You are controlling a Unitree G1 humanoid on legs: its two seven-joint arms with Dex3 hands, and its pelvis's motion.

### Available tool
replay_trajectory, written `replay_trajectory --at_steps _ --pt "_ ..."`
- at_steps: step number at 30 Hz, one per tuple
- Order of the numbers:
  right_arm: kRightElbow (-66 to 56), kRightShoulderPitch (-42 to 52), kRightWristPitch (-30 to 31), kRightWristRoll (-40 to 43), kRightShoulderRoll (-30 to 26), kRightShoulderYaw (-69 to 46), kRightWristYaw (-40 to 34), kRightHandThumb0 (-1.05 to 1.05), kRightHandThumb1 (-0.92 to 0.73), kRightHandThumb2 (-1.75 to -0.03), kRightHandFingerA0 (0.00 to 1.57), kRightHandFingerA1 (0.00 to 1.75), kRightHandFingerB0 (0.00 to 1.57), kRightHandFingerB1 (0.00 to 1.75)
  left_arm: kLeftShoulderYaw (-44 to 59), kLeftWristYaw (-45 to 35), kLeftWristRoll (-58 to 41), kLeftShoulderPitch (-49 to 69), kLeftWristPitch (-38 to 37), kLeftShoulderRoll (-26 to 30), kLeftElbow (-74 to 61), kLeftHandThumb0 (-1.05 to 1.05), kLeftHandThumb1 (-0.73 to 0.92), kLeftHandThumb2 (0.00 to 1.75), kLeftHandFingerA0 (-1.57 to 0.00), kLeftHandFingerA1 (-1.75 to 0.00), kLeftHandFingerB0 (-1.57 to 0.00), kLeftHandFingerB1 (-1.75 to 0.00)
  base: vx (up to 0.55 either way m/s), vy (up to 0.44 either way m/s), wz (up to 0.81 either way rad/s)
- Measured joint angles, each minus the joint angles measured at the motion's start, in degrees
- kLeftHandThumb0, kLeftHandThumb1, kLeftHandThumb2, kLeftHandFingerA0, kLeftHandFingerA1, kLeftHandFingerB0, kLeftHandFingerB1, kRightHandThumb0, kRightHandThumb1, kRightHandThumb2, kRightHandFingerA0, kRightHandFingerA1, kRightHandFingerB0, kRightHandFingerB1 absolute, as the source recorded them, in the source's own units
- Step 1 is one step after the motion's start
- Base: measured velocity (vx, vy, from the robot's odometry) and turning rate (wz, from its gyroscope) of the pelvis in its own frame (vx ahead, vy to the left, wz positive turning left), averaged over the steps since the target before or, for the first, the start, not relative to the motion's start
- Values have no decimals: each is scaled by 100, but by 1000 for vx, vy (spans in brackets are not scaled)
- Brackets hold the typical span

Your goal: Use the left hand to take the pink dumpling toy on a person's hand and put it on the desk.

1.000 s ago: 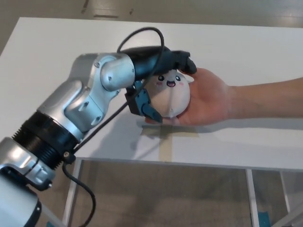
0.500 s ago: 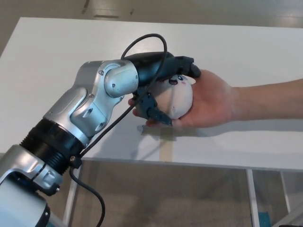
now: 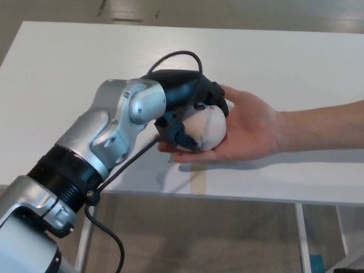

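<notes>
White tabletop (image 3: 68, 68) fills the upper part of the head view, its near edge running across the picture below the hands and its far edge near the top. Broad bare surface lies to the left and behind. One pink dumpling toy (image 3: 207, 126) rests in one person's hand (image 3: 247, 128), palm up, which reaches in from the right above the tabletop's near margin. One robot hand, the left hand (image 3: 185, 108), is clamped on the toy: black fingers (image 3: 213, 95) curl over its top and a thumb presses its near side. One black cable loops above the wrist.
</notes>
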Motion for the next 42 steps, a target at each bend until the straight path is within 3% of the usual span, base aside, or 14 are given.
replay_trajectory --at_steps 3,5,7,8,18,19,20,21,23,31,38,42 --pt "4 0 0 1 -1 -1 7 -23 -73 -61 69 46 56 42 -92 15 200 6 64 -2 -95 -19 77 65 -68 -146 -73 -50 0 0 0" --pt "5 -2 0 0 -6 2 14 -23 -73 -61 69 46 56 42 -41 21 267 22 92 -23 -118 -29 70 70 -69 -142 -75 -56 0 0 0" --pt "5 -3 0 -1 -10 5 15 -23 -73 -61 69 46 56 42 35 24 307 56 100 -32 -158 -31 71 67 -68 -145 -80 -58 0 0 0" --pt "5 -3 0 -1 -11 5 15 -23 -73 -61 69 46 56 42 53 24 312 65 100 -35 -165 -19 76 63 -64 -153 -84 -58 0 0 0" --pt "6 -7 0 -1 -32 6 21 -24 -72 -61 69 46 56 42 325 29 343 218 95 -100 -241 -20 78 64 -68 -156 -85 -61 0 0 0" --pt "7 -7 0 -1 -32 6 22 -24 -72 -61 69 46 56 43 345 29 345 227 90 -104 -252 -20 78 63 -66 -159 -85 -82 0 0 0" --pt "7 -7 0 -1 -32 6 22 -24 -72 -61 69 46 56 43 351 29 346 230 89 -105 -256 -20 78 63 -66 -159 -85 -82 0 0 0" --pt "7 -8 0 0 -32 5 25 -24 -72 -61 69 47 57 43 373 32 351 245 80 -108 -263 -20 79 62 -66 -160 -77 -96 0 0 0" --pt "7 -8 0 2 -32 0 30 -24 -72 -61 70 47 57 43 385 41 356 257 71 -109 -264 -20 78 62 -66 -159 -87 -66 0 0 0" --pt "7 -15 1 4 -33 -5 38 -25 -72 -61 70 47 58 43 421 97 376 261 -9 -128 -227 -20 78 62 -65 -159 -85 -73 0 0 0" --pt "7 -23 2 5 -33 -6 42 -25 -72 -61 70 47 57 43 437 103 420 261 -16 -132 -227 -20 78 62 -65 -159 -87 -66 0 0 0" --pt "7 -23 2 11 -34 -21 60 -25 -72 -61 70 47 57 43 438 104 433 261 -18 -143 -219 -20 78 62 -65 -160 -84 -76 0 0 0"
